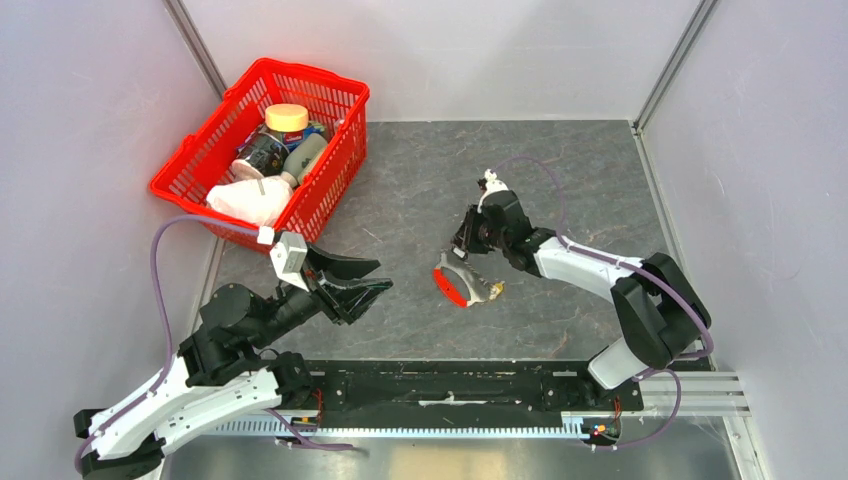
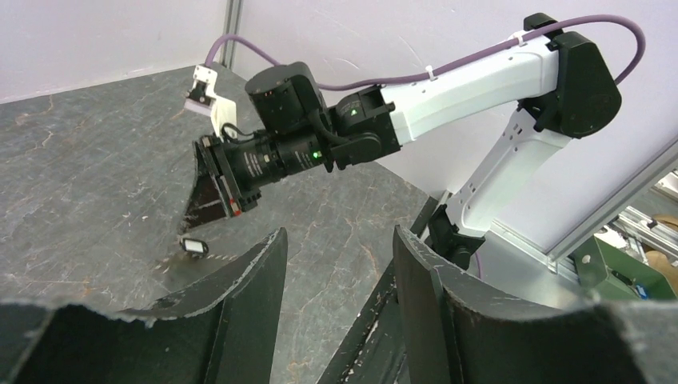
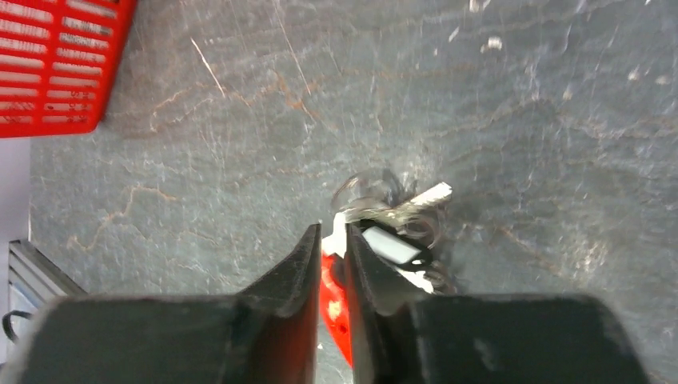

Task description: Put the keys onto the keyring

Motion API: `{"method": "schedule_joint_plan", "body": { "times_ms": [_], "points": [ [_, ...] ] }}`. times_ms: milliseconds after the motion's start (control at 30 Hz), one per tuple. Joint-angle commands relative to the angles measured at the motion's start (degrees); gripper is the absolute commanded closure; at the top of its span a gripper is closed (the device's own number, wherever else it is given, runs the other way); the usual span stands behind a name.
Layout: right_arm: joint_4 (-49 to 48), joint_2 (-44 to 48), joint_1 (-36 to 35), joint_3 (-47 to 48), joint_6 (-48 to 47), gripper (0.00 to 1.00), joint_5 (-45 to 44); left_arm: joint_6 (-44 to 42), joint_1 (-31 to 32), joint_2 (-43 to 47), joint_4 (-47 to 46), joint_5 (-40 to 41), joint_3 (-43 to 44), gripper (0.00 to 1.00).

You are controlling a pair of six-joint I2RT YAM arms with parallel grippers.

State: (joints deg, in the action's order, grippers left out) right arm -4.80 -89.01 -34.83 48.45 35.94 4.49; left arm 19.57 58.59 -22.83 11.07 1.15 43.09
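Observation:
The keyring's red strap [image 1: 455,290] lies curved on the grey table, with a clump of small silvery and brassy keys [image 1: 492,290] at its right end. My right gripper [image 1: 460,252] points down at the strap's upper end. In the right wrist view its jaws [image 3: 332,232] are closed to a thin slit with the red strap [image 3: 332,296] in it. The keys [image 3: 416,200], thin wire rings and a small white tag [image 3: 392,244] lie just beyond the tips, blurred. My left gripper [image 1: 378,278] is open and empty, well to the left of the keyring, and also shows in the left wrist view [image 2: 340,240].
A red plastic basket [image 1: 300,70] with jars and a white bag stands at the back left; its corner shows in the right wrist view [image 3: 56,72]. The left wrist view shows the right arm [image 2: 448,88] and the white tag [image 2: 194,246] on the table. White walls enclose the table.

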Motion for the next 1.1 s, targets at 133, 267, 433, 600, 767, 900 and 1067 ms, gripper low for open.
{"method": "schedule_joint_plan", "body": {
  "times_ms": [133, 267, 433, 600, 767, 900, 1067],
  "points": [
    [6.2, 1.0, 0.5, 7.8, -5.4, 0.36, -6.0, -2.1, -0.2, -0.7, 1.7, 3.0, 1.6, 0.38],
    [7.7, 2.9, 0.5, 8.7, -5.4, 0.17, -5.3, -1.9, -0.2, -1.7, 2.8, 3.1, 2.4, 0.36],
    [9.9, 9.0, 0.5, 8.7, -6.1, 0.03, -7.5, -2.0, -0.2, -2.4, 5.6, 5.2, 4.5, 0.31],
    [12.3, 16.6, 0.5, 8.4, -7.1, 0.03, -12.3, -2.5, -0.1, -3.1, 7.6, 6.6, 6.4, 0.18],
    [22.4, 21.3, 0.5, 13.9, -12.4, 0.03, -12.5, -3.1, -0.2, -5.2, 9.0, 7.2, 9.0, 0.15],
    [24.7, 25.7, 0.5, 15.6, -13.0, 0.03, -14.5, -3.6, -0.2, -6.6, 9.6, 7.9, 11.1, 0.15],
    [31.5, 27.4, 0.5, 21.9, -13.5, 0.03, -16.0, -4.9, -0.2, -7.2, 9.9, 7.5, 13.2, 0.15]
  ]
}}
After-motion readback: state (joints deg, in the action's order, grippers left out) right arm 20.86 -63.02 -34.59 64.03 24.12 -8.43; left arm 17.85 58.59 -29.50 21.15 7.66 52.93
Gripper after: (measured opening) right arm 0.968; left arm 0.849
